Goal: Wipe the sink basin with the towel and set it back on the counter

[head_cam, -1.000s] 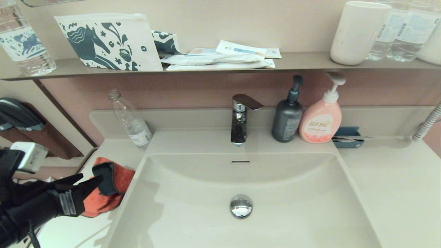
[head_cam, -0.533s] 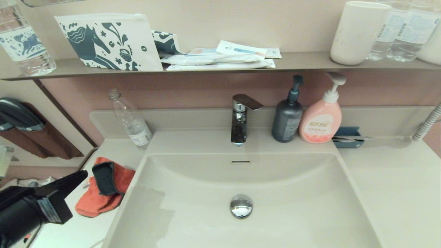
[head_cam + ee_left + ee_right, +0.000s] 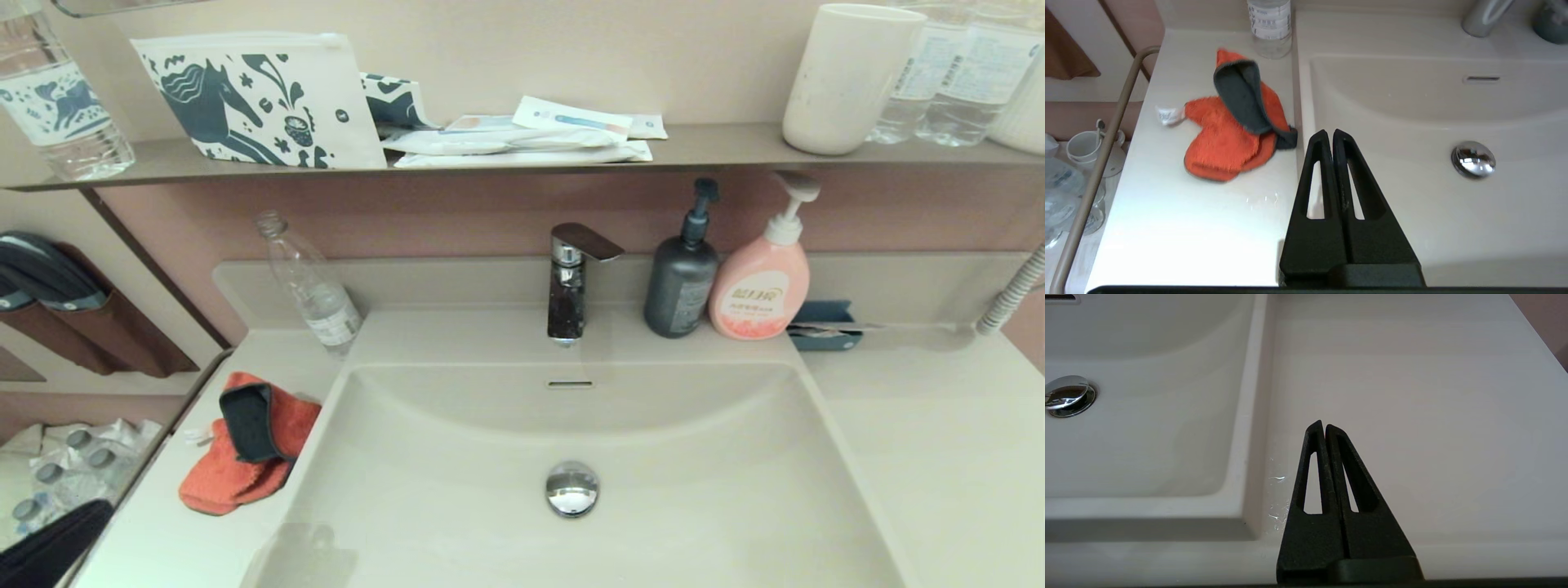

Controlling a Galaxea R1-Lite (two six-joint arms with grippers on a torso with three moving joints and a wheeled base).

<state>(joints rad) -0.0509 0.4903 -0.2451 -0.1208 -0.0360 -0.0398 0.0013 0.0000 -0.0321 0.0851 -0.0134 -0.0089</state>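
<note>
2 grippers, both clenched on nothing. Towel (image 3: 245, 445) crumpled on counter (image 3: 163, 539) left of sink basin (image 3: 694, 506), grey flap folded over orange, 1 corner right at basin rim, clear bottle (image 3: 314, 290) just behind it. Left gripper (image 3: 1330, 136) hangs over rim strip near towel, not touching it. Right gripper (image 3: 1322, 426) parked over bare counter right of basin. Drain plug (image 3: 571, 488) mid-basin, nothing around it.
</note>
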